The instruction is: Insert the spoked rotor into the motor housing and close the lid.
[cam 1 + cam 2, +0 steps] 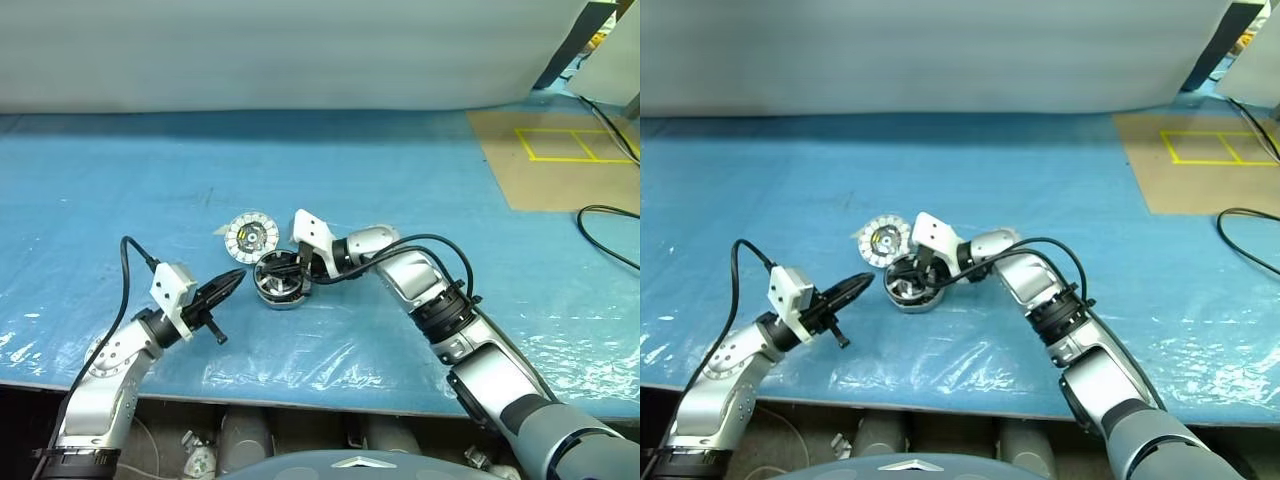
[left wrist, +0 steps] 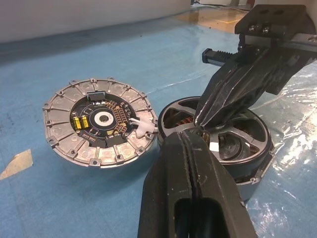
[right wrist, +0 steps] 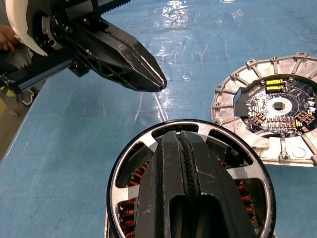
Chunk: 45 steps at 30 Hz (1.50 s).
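Near the front middle of the blue-covered bench (image 1: 420, 150) sits the housing (image 1: 278, 280), a shallow silver-rimmed round unit. The black rotor (image 3: 198, 144) already lies inside it, and copper windings show through the gaps between its spokes. Just beside it, to the far left and about touching its rim, the lid (image 1: 251, 235) lies flat with its ribbed face up, a dark circuit-covered centre showing.

The right tool (image 1: 297, 264) reaches in from the right and angles down over the middle of the rotor. Its two black fingers are clenched together, tips at the rotor's hub; whether they pinch anything I cannot tell.

The left tool (image 1: 236, 277) hangs just left of the housing, pointing level toward it. Its fingers are pressed tight together with nothing between them, the tip close to the housing's rim but apart from it.

A brown panel (image 1: 560, 160) with yellow lines lies at the far right, and a black cable (image 1: 610, 235) curls nearby.
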### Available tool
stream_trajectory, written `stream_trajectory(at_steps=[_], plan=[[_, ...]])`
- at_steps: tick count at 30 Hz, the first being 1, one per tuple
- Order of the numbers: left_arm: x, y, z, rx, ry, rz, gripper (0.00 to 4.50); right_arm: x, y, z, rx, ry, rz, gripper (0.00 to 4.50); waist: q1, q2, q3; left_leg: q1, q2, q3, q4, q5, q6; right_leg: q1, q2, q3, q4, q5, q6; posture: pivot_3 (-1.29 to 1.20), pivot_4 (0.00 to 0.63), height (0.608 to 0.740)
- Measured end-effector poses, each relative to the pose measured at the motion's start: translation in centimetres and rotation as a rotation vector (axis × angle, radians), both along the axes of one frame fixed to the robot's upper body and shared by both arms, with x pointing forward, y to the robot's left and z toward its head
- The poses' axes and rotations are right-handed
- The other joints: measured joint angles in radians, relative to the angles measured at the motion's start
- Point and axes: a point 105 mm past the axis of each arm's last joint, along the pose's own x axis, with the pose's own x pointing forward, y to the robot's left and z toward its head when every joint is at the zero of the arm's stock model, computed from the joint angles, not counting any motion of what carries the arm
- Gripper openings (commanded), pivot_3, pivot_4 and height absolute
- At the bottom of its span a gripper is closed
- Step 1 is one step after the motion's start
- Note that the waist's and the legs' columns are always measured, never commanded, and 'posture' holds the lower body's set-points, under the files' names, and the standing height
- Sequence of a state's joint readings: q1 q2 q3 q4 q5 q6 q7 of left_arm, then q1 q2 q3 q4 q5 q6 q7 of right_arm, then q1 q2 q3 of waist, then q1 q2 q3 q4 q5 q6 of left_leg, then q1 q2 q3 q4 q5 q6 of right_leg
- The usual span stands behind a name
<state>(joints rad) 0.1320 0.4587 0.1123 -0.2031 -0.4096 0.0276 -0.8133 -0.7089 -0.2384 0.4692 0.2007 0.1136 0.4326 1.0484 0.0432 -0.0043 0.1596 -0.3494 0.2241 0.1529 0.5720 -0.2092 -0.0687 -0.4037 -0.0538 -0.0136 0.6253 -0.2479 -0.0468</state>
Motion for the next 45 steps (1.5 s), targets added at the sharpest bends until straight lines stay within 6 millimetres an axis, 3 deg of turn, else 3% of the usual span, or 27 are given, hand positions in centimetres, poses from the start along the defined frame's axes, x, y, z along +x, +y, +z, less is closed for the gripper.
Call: stream_trajectory(at_steps=[5,14,17,20,33,45], plan=[[0.0,0.1,0.0,0.006,0.004,-0.004,0.0,-0.3,-0.9,0.0,-0.038,-0.013,0.033,0.04,0.0,0.0,0.0,0.001,0.0,0.0,0.0,0.0,0.0,0.001,0.0,0.0,0.0,0.0,0.0,0.0,0.15,0.74],[0.2,0.2,-0.3,0.004,0.009,-0.008,0.0,0.5,0.4,1.7,0.105,0.06,-0.057,0.04,-0.002,0.0,0.0,0.0,0.0,0.0,0.0,0.0,0.0,0.0,0.0,0.0,0.0,0.0,0.0,0.0,0.15,0.74],[0.2,0.3,-0.6,0.004,0.012,-0.008,0.0,0.7,0.1,1.6,0.095,0.058,-0.068,0.64,-0.001,0.0,0.0,0.0,0.0,0.0,0.0,0.0,0.0,0.0,0.0,0.0,-0.001,0.0,0.0,0.0,0.15,0.74],[0.2,0.4,-0.7,0.004,0.014,-0.009,0.0,0.8,-0.3,1.4,0.078,0.072,-0.076,1.6,-0.001,0.0,0.0,0.0,0.0,0.0,0.0,0.0,0.0,0.0,0.0,0.0,0.0,0.0,0.0,0.0,0.15,0.74],[0.3,0.3,-1.2,0.0,0.014,-0.01,0.0,0.1,-1.9,1.3,-0.043,0.055,-0.008,1.6,0.001,0.0,0.0,0.0,0.0,0.0,0.0,0.0,0.0,0.0,0.0,0.0,0.0,0.0,0.001,0.0,0.15,0.74],[0.5,0.3,-1.4,-0.002,0.02,-0.004,0.0,0.1,-1.3,2.2,-0.059,-0.015,0.039,1.6,0.0,0.0,0.0,0.0,0.0,0.0,0.0,0.0,0.0,0.0,0.0,0.0,0.0,0.0,0.0,0.0,0.15,0.74]])
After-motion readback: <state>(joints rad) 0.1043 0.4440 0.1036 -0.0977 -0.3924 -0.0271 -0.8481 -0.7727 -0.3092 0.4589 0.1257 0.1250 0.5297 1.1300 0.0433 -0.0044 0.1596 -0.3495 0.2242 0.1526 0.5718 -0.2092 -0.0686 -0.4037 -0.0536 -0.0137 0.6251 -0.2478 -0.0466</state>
